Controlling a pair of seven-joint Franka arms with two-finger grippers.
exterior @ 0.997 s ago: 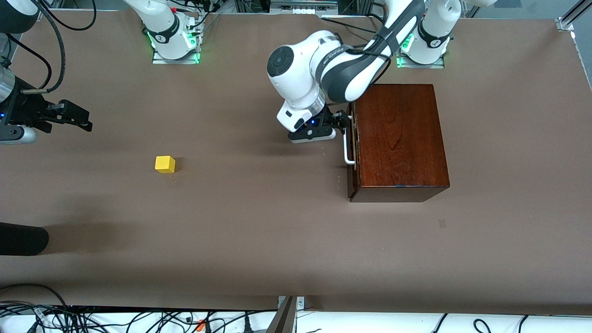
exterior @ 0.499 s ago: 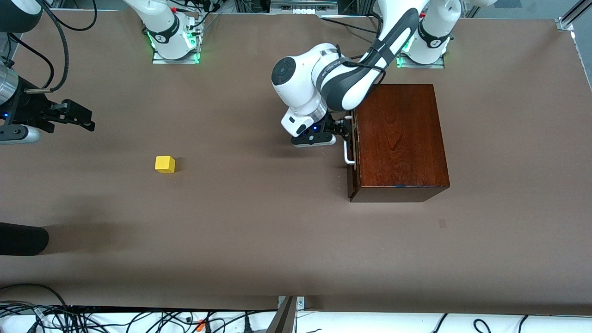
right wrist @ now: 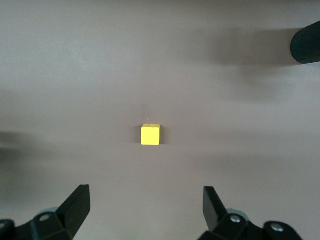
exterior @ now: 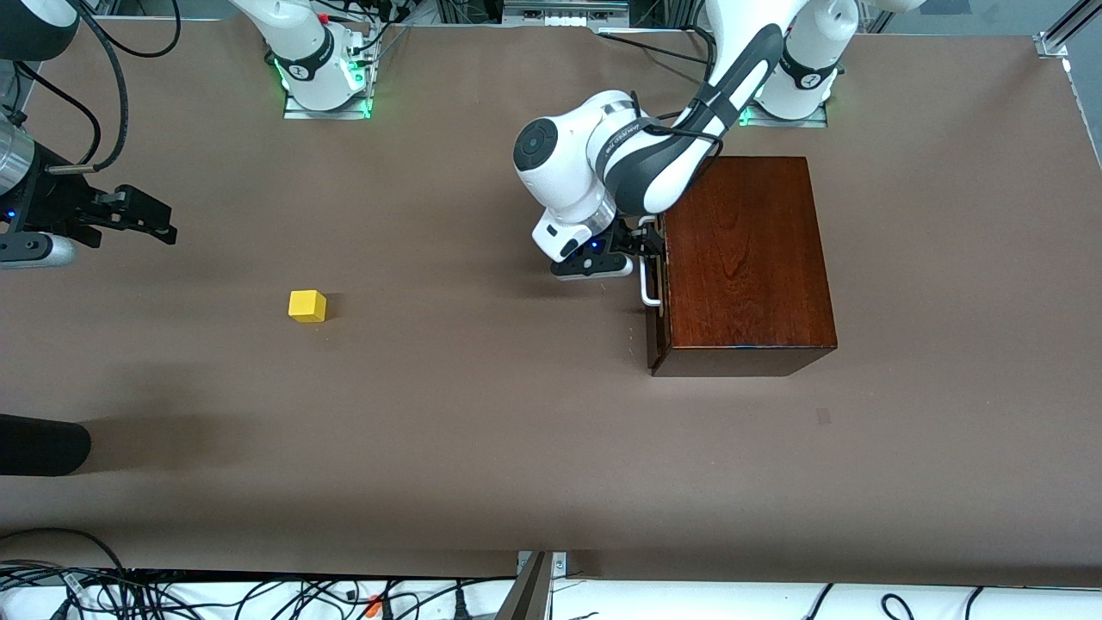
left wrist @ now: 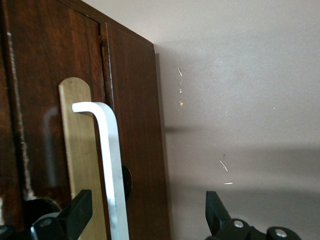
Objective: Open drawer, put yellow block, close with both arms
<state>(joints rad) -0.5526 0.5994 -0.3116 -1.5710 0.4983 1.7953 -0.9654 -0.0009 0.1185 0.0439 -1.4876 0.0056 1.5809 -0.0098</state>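
Observation:
The dark reddish-brown wooden box (exterior: 745, 258) stands toward the left arm's end of the table. Its drawer (exterior: 656, 301) is shut, and the white bar handle (exterior: 646, 282) is on its front. My left gripper (exterior: 647, 244) is open at the drawer front. In the left wrist view the handle (left wrist: 111, 165) lies between the gripper's (left wrist: 147, 212) spread fingers, untouched. The yellow block (exterior: 307, 306) sits on the table toward the right arm's end. My right gripper (exterior: 159, 222) is open and empty, up in the air. In the right wrist view the block (right wrist: 150, 134) lies ahead of the gripper (right wrist: 145, 202).
A black rounded object (exterior: 43, 443) juts in at the right arm's end, nearer the front camera than the block; it also shows in the right wrist view (right wrist: 305, 42). A brass plate (left wrist: 75, 150) backs the handle. Brown tabletop (exterior: 482, 387) lies between block and box.
My left gripper has lowered at the drawer front, so the handle is now between its fingers. The right gripper shifted slightly and then held still.

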